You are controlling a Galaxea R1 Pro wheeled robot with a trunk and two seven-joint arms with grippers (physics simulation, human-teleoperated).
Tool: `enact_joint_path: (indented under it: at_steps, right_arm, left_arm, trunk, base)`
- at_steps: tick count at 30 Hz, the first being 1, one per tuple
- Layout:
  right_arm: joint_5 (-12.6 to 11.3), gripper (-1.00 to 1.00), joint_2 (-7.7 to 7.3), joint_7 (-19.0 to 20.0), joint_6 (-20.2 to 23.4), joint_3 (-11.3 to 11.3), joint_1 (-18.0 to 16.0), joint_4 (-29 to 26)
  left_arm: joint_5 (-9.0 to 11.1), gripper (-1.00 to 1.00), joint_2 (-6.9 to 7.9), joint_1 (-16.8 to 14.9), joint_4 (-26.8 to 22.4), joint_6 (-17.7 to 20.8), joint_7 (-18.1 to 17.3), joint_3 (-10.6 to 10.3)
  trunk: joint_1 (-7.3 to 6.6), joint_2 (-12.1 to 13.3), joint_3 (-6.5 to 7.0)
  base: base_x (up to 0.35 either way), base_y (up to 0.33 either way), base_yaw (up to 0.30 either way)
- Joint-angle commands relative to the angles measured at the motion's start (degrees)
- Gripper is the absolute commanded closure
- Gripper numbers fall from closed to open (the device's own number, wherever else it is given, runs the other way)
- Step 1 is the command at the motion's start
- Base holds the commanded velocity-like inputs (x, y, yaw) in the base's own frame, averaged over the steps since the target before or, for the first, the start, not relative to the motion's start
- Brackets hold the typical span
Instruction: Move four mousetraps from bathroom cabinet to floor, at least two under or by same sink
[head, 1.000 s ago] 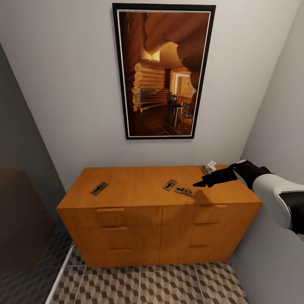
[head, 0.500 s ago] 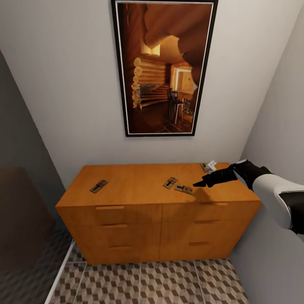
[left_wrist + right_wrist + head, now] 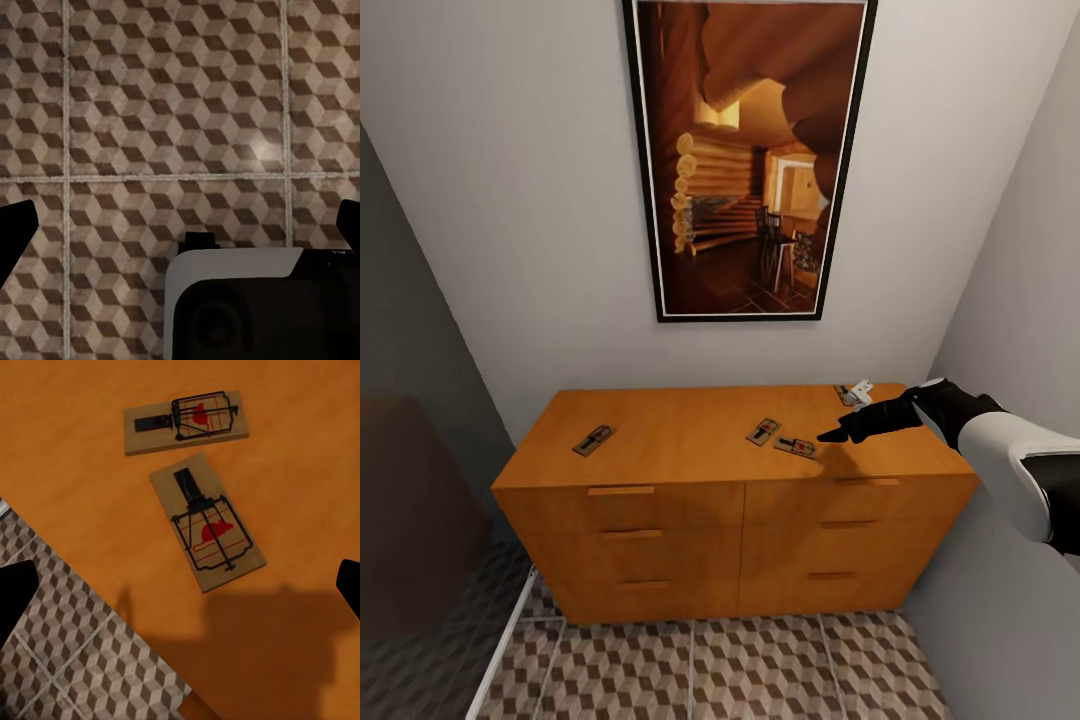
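Observation:
The orange-brown cabinet [image 3: 660,540] stands against the wall, its drawers closed. Several mousetraps lie on its top: one at the left [image 3: 593,440], two close together right of the middle [image 3: 763,431] [image 3: 796,447], and one at the back right corner [image 3: 850,396]. My right gripper [image 3: 833,436] hovers open just right of the pair. In the right wrist view the two traps [image 3: 186,421] [image 3: 208,521] lie side by side near the cabinet's front edge, under the right gripper [image 3: 181,589]. My left gripper [image 3: 180,225] is open over the bathroom floor [image 3: 172,97].
A tall framed picture [image 3: 750,160] hangs above the cabinet. A wall runs close on the right [image 3: 1010,250], and a dark panel [image 3: 410,500] stands at the left. Cube-patterned tiles [image 3: 710,670] stretch in front of the cabinet.
The room in the head view has shifted up a little, so the camera moved. The mousetraps have shifted up with it, while my right gripper keeps its place in the view.

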Motion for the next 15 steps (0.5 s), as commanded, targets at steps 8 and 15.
enact_joint_path:
  at_steps: [8,15]
  right_arm:
    - [-0.5,-1.00,-0.02,0.2,0.6,0.5,0.0,-0.1]
    - [-0.5,-1.00,-0.02,0.2,0.5,0.5,0.0,-0.1]
  left_arm:
    - [0.0,-1.00,-0.01,0.0,0.0,-0.2,0.0,0.1]
    - [0.0,-1.00,-0.01,0.0,0.0,-0.2,0.0,0.1]
  trunk:
    - [0.00,0.0,-0.07]
    - [0.00,0.0,-0.07]
  base:
    - [0.036,0.001,0.000]
    - [0.193,0.034,0.000]
